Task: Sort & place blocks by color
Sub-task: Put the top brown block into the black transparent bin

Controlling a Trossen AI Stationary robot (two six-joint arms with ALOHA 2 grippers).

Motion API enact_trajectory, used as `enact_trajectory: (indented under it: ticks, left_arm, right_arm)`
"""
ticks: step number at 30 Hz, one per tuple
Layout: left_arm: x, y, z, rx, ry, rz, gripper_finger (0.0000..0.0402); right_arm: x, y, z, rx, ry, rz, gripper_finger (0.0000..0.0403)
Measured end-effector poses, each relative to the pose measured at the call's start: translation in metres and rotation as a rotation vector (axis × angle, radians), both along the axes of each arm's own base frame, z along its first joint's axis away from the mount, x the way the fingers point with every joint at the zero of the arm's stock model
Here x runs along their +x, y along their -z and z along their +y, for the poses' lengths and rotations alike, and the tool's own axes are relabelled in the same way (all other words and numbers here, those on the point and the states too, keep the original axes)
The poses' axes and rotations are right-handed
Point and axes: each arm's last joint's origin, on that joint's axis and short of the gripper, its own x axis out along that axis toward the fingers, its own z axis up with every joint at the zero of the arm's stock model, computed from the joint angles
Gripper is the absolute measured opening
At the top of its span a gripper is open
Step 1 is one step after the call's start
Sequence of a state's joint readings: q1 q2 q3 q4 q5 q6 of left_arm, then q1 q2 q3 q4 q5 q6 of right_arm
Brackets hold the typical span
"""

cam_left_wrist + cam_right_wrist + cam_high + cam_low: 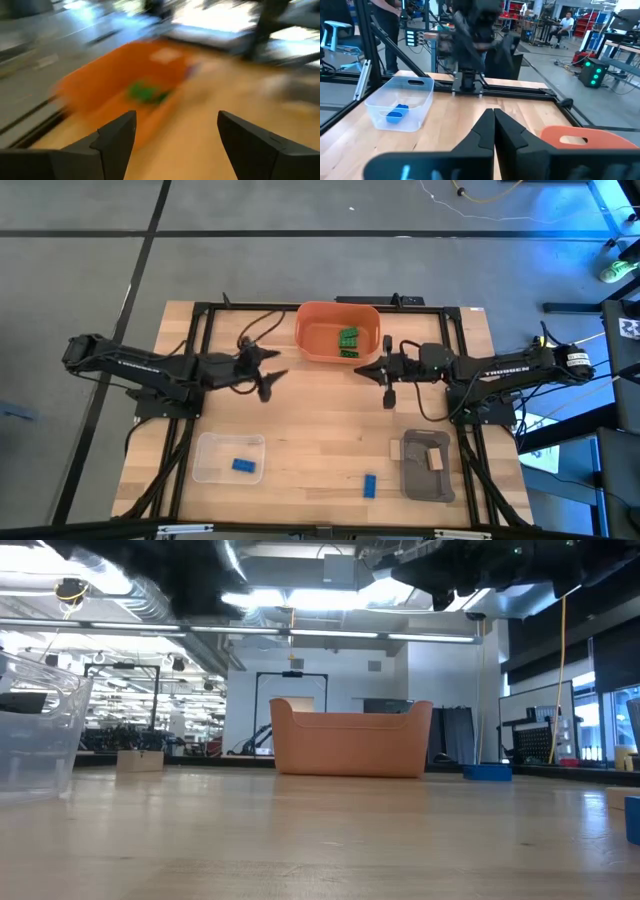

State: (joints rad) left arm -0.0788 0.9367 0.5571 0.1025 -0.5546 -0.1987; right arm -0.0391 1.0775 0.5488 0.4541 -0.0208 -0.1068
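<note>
Several green blocks lie inside the orange bin at the table's far middle; they also show, blurred, in the left wrist view as green blocks. One blue block lies in the clear tray, and another blue block rests flat on the table near its near edge. A tan block sits in the grey tray. My left gripper hovers open, left of the bin. My right gripper hangs shut, just right of the bin's near corner, holding nothing.
The clear tray stands near-left, the grey tray near-right, and the orange bin far-centre. Bare wood lies between the three containers. A black frame runs along the table's edges. People and workbenches show in the room beyond.
</note>
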Motion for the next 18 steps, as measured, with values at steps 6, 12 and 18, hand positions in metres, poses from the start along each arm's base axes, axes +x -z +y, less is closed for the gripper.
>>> enact_trajectory:
  ticks: [6, 12, 18]
  left_arm:
    - [-0.018, 0.031, 0.033, -0.195, -0.415, 0.166, 0.0271]
    - [-0.039, 0.066, 0.062, -0.407, -0.700, 0.380, 0.0271]
    - [-0.037, 0.091, 0.080, -0.517, -0.742, 0.475, 0.0271]
  right_arm:
    - [0.000, 0.000, 0.000, 0.025, 0.003, 0.001, 0.0000]
    - [0.000, 0.000, 0.000, 0.025, 0.003, 0.001, 0.0000]
    - [0.000, 0.001, 0.000, 0.027, 0.004, 0.005, 0.0001]
